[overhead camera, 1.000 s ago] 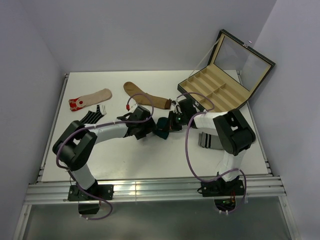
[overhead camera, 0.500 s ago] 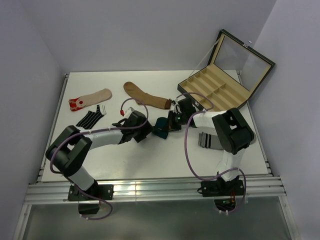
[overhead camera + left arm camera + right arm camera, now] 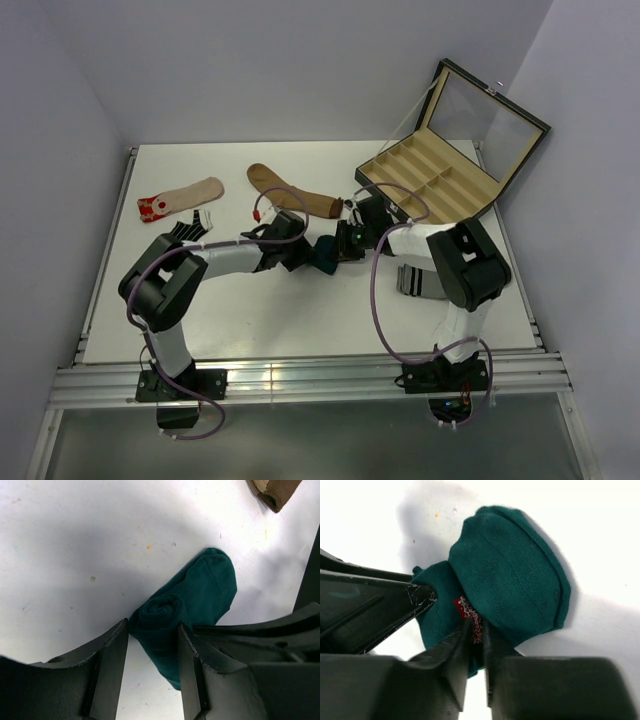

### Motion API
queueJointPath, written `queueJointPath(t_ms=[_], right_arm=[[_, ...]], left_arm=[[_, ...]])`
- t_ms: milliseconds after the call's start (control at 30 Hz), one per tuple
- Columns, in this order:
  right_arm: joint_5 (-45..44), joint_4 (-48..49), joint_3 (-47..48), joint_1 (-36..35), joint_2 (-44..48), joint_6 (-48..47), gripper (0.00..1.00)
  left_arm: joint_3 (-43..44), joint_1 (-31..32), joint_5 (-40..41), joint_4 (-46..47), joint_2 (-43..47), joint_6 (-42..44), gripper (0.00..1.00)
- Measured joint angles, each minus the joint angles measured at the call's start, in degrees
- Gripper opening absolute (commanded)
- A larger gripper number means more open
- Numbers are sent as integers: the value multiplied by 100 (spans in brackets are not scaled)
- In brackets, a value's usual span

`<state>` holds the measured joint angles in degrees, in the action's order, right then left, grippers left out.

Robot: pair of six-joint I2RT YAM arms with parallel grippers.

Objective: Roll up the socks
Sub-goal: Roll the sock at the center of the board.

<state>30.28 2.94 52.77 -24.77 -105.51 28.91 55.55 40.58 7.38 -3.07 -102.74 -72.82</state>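
At mid-desk the teal sock lies between both arms; the left end effector is clamped on its rolled end, and the right end effector pinches a fold, fingers nearly together; the brown sock lies just behind, the striped black sock and beige red-toed sock well left, the grey sock right, half under the right arm, near the open compartment case; only the wrist views show the roll's spiral and a red patch at the pinch.
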Motion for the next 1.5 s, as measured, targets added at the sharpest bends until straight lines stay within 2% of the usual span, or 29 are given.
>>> queueJointPath(t_ms=[167,367,500,733,900,933,1033,1100,1300,1500], right_arm=[[-608,-173,-153,-157,485,-396,40],[-1285,-343,-343,-450,1432,-1069,47],[-1543,-319,-339,-861,1580,-1515,49],[-1923,-332,-306,-1375,1213,-1912,49],[-2194,-321,-175,-1373,957,-1985,41],[-2218,-319,-155,-1373,911,-1985,30],[-2221,-313,-85,-1364,811,-1950,8],[-2170,-313,-26,-1322,767,-1880,1],[-1449,-365,197,-975,509,-1580,0],[-317,-404,367,-476,188,-1191,0]], left_arm=[[225,0,0,-216,-105,149,48],[339,0,15,-409,-114,385,48],[387,0,13,-496,-118,511,48],[428,0,0,-522,-142,638,49],[452,-2,0,-492,-177,721,53],[455,-2,0,-492,-177,734,54],[459,-7,4,-468,-177,765,62],[459,-17,13,-442,-157,782,67],[175,-24,127,-387,129,802,73],[-461,-26,177,-275,695,671,73]])
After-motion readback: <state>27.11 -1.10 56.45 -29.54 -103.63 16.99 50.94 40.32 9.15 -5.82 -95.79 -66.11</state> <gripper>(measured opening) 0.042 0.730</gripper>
